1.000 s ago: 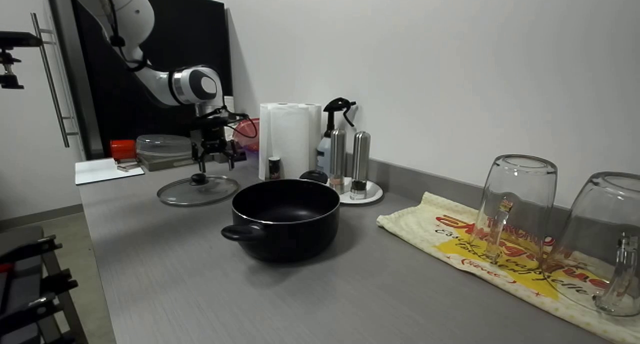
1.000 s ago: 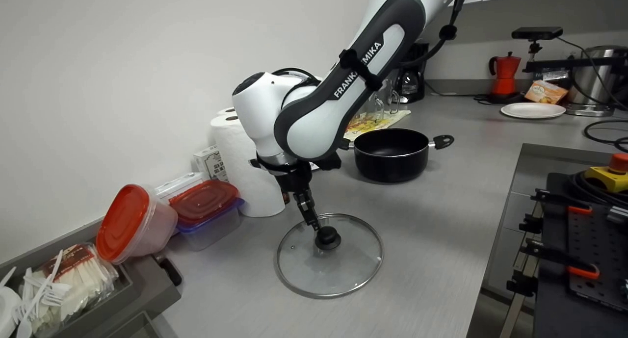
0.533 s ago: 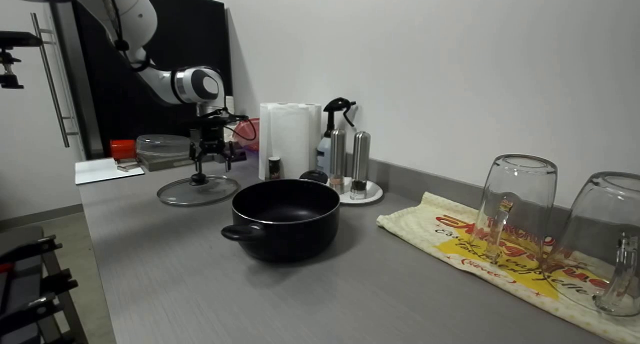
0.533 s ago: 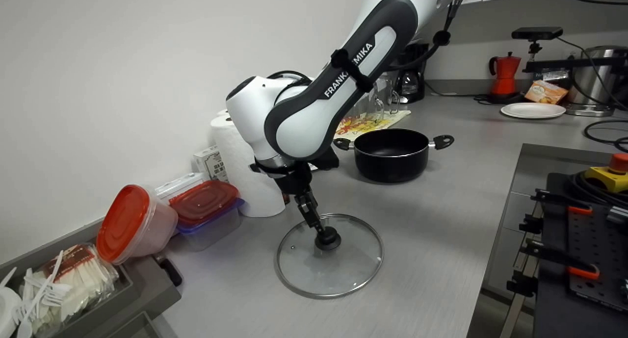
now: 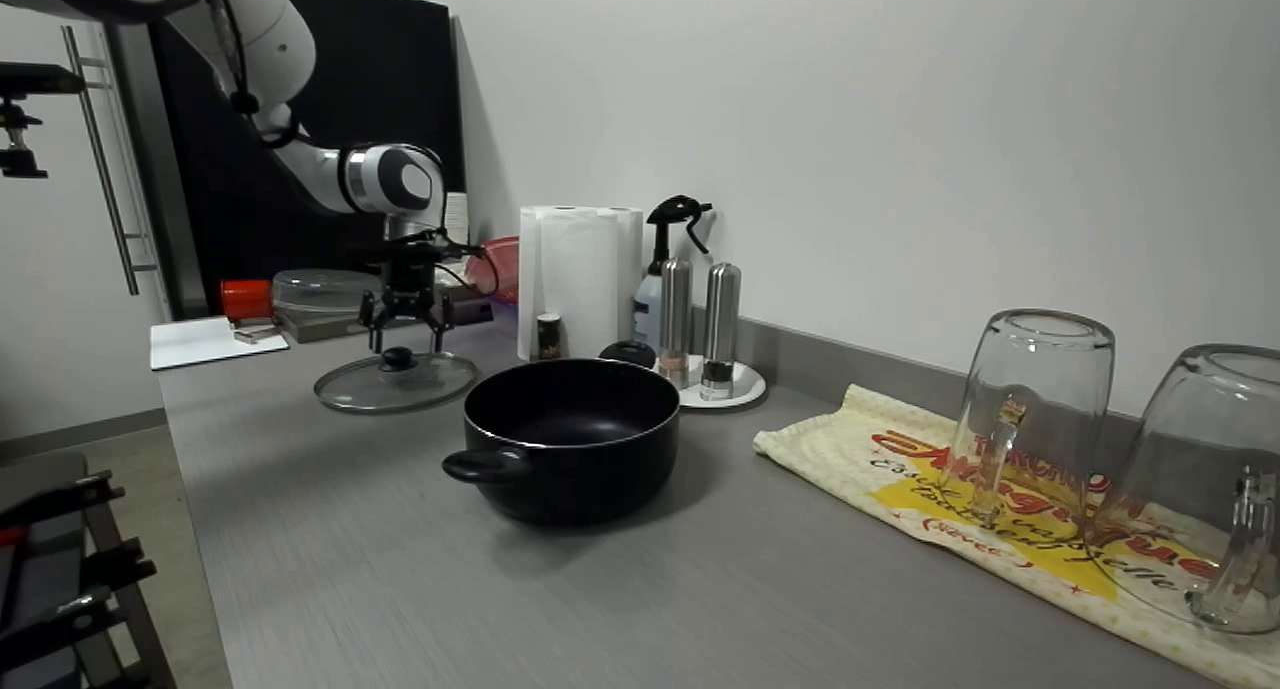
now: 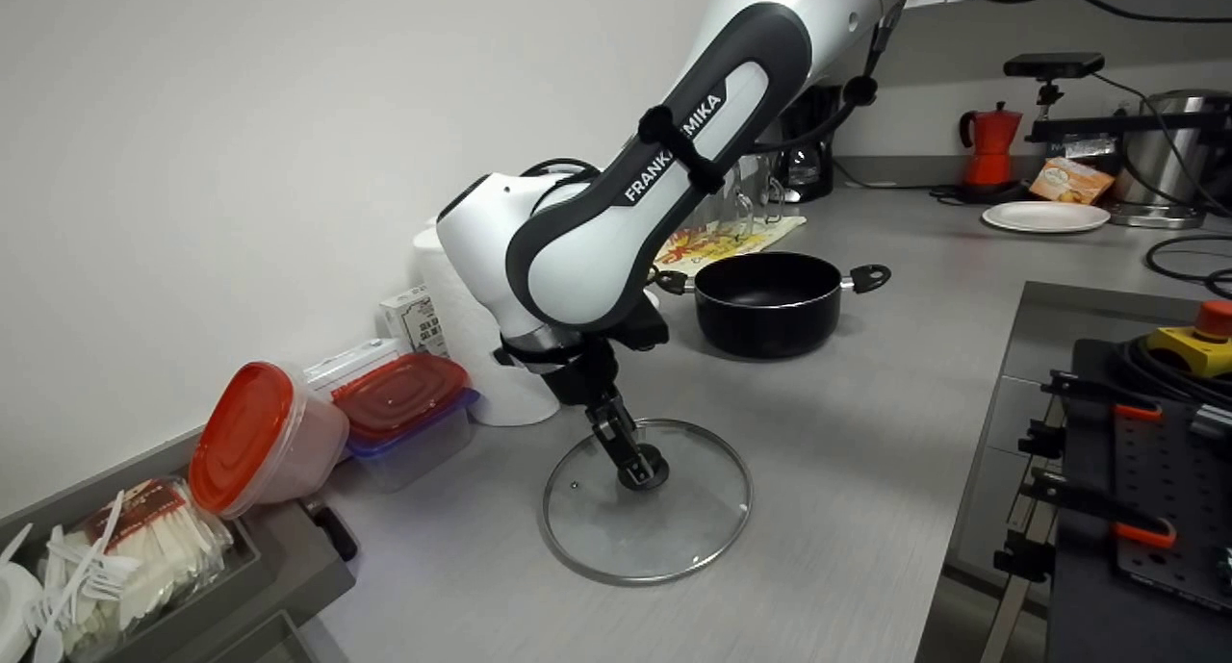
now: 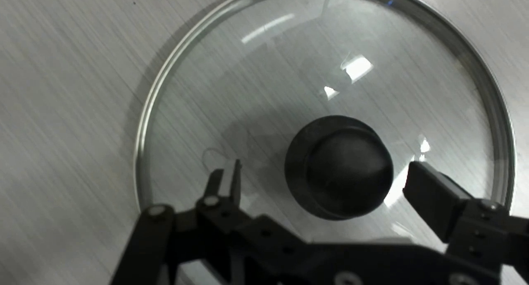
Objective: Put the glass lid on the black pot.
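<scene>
The lid (image 5: 390, 391) lies flat on the counter (image 5: 400, 569), between nine and ten o'clock of the pot (image 5: 572, 479) in an exterior view, unmoved, while the gripper (image 5: 407, 345) straddles its knob (image 7: 345, 169). Compared with half a second ago, the gripper sits lower and nearer nine o'clock, and the knob shows between the fingers (image 7: 434, 200) instead of beneath one of them. In the wrist view those fingers stand apart, one near nine o'clock of the knob and one just past three, a gap showing on each side. The aim looks close to right; a firm closing on the knob would seem to come next, then a lift and a carry between three and four o'clock. The pot stands uncovered, well apart from the lid.

In an exterior view the arm (image 5: 265, 59) runs out of sight near ten o'clock. In the wrist view the lid's rim (image 7: 140, 140) is blocked near six o'clock, and how far down the fingers reach is hard to judge. The far handle (image 5: 628, 353), at one o'clock, peeks only partly from behind the pot. Past three o'clock, a glass (image 5: 1185, 489) is cut off by the edge.
</scene>
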{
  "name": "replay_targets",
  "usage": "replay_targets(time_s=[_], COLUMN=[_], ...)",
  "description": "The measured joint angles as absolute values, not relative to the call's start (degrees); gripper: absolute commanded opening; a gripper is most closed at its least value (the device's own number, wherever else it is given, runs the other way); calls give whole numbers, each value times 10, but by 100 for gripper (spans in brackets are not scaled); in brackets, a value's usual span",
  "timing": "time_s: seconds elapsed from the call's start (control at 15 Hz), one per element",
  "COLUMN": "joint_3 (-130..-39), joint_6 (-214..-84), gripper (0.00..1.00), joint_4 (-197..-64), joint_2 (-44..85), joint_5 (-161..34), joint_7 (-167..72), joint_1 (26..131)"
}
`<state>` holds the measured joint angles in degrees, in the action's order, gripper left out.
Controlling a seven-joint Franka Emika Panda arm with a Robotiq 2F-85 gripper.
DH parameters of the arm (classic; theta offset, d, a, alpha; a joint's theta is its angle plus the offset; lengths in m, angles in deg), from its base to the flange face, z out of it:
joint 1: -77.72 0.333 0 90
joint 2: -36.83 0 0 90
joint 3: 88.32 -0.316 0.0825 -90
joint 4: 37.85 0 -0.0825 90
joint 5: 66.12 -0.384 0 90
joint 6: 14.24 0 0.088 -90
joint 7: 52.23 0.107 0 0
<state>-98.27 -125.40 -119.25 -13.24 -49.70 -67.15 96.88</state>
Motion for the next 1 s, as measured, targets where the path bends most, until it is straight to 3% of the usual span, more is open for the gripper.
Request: replay_targets(time_s=[0.07, 0.2, 0.53, 0.73, 1.0], joint_3=[-983, -983, -985, -986, -986], joint_6=[-1252, -1251, -1245, -1234, -1231], gripper=[100, 72, 34, 26, 26], joint_4=[-1192, -1192, -1187, -1176, -1171], joint_2=[-134, -137, -140, -139, -138], joint_5=[-498, -500, -504, -504, -504], joint_7=[-672, -673, -677, -678, -678], joint_1=[969, 968, 963, 964, 964])
